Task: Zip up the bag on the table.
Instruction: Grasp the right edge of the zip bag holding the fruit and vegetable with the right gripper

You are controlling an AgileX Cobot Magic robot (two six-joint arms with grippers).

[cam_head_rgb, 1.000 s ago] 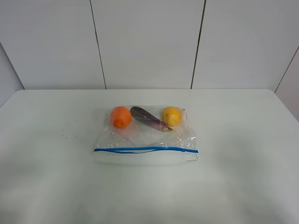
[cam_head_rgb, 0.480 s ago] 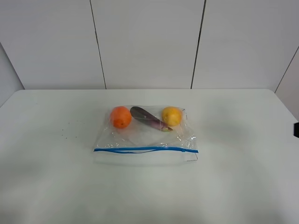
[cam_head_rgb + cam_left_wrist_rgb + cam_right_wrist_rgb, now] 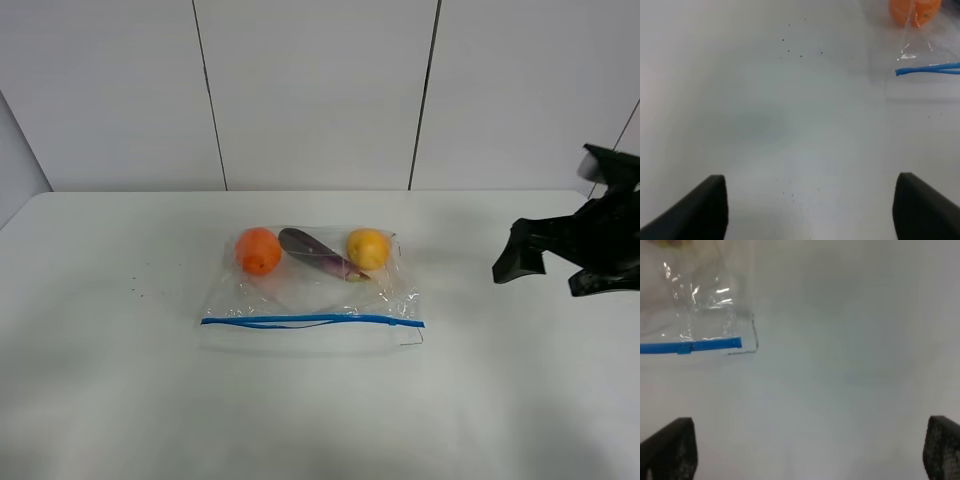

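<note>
Approach is the step in hand: nothing touches the bag (image 3: pixel 300 290), which lies flat near the middle of the white table (image 3: pixel 120 400) with its blue zip strip (image 3: pixel 312 321) along the near edge and an orange (image 3: pixel 259 250), a purple aubergine (image 3: pixel 318 253) and a lemon (image 3: pixel 368 248) bunched against the far side. The right gripper (image 3: pixel 545 278) hangs above the table well to the right of the bag, its jaws spread wide with nothing between them. Its wrist camera looks down on the right end of the strip and the bag's clear corner. The left gripper (image 3: pixel 810 210) does not show in the high view. Its own camera shows the fingers parted and empty over bare tabletop, with the left end of the strip and the orange off to one side. Toward that left end the blue line seems to split into two strands, so the seal looks unclosed there, while the right part reads as a single line. The next move probably calls for one arm to pin an end of the strip while the other pinches the two tracks together and runs along them. The crinkly film may slide or bunch if it is not held down.
</note>
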